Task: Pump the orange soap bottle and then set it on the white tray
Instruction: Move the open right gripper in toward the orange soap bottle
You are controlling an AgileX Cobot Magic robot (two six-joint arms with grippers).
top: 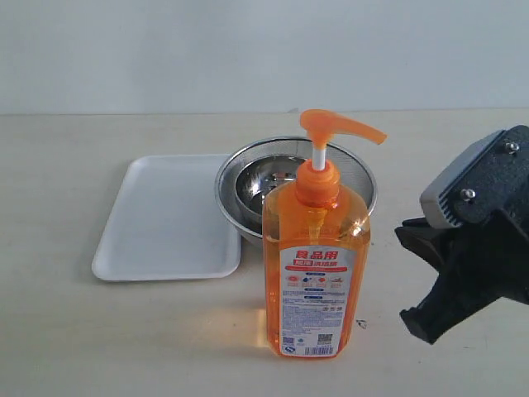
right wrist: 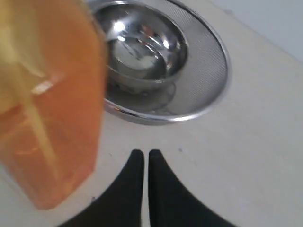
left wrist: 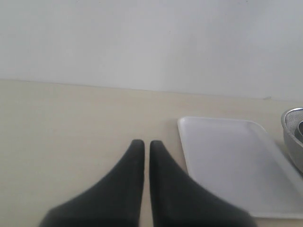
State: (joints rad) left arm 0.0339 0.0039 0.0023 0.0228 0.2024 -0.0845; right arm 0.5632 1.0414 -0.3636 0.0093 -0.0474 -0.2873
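The orange soap bottle [top: 316, 273] stands upright on the worktop [top: 124, 331], long axis vertical, spout pointing toward my right fingers [right wrist: 134, 163], closed and empty beside it. The white tray [top: 165, 219] lies apart; my left fingers [left wrist: 135, 153] are closed too.

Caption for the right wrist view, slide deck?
Shut right claw near the orange soap bottle, not gripping it; steel mesh bowl ahead.
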